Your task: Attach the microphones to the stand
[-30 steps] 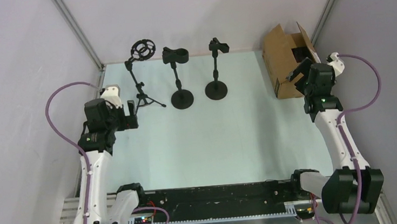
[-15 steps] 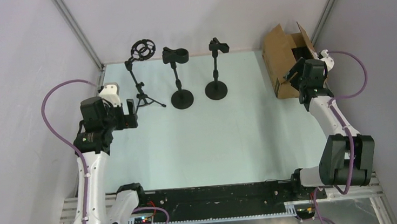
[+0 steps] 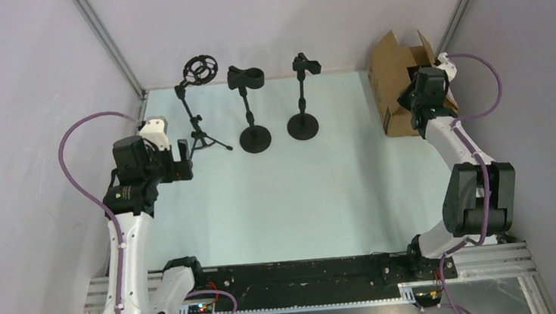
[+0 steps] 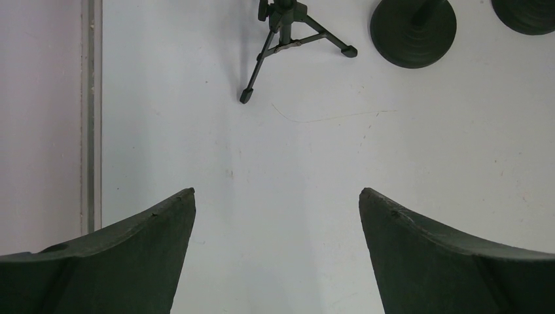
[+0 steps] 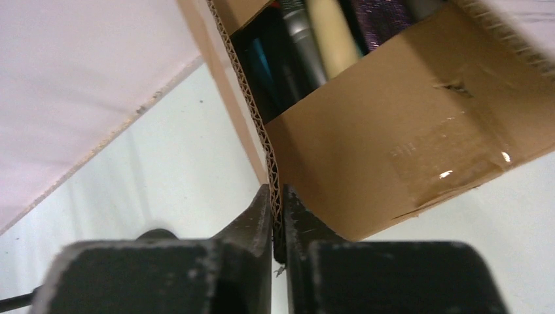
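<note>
My right gripper is clamped on the corrugated wall of the cardboard box at two o'clock on the table. The microphones lie inside that box. My left gripper hangs wide open at nine o'clock, with the stands at twelve.

Microphones in the box, three stands upright in a row.
Through the right wrist camera I see the microphones packed side by side inside the open cardboard box. The blue microphone lies in shadow by the corrugated wall, then come the silver-grey microphone, the cream microphone and the glittery purple microphone, each only partly showing. From above, I see three black stands well apart from the box: the tripod stand with a ring mount, the middle round-base stand and the right round-base stand, both topped with clips.
</note>
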`<action>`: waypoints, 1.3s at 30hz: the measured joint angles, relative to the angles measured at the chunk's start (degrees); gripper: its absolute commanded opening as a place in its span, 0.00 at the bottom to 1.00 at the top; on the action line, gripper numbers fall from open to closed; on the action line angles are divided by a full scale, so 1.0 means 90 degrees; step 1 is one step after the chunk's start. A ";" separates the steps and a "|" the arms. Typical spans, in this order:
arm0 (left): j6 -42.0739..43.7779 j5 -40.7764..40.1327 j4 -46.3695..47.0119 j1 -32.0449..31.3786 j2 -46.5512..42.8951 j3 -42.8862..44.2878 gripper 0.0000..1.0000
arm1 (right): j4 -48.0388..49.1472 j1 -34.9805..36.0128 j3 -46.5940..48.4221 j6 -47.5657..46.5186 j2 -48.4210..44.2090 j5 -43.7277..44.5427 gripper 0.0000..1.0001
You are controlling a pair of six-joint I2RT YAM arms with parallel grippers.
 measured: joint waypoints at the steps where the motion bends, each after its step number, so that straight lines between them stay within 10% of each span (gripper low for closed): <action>1: 0.0034 0.0000 0.0000 0.0000 0.0000 -0.0005 0.98 | 0.0000 0.0078 0.0075 -0.0002 0.0000 0.0010 0.00; 12: 0.0321 0.0170 -0.0049 0.0000 -0.0168 -0.0165 0.98 | -0.0940 0.1632 0.0124 -0.0189 -0.0712 0.1625 0.00; 26: 0.0750 0.0704 -0.0403 0.0000 -0.0469 -0.0170 0.98 | -0.3650 0.5467 -0.0850 0.1095 -0.2871 0.4233 0.00; 39: 0.0823 0.1418 -0.0687 -0.0029 -0.0634 -0.0170 0.98 | -0.5015 0.8463 -0.0753 0.2858 -0.2191 0.5561 0.00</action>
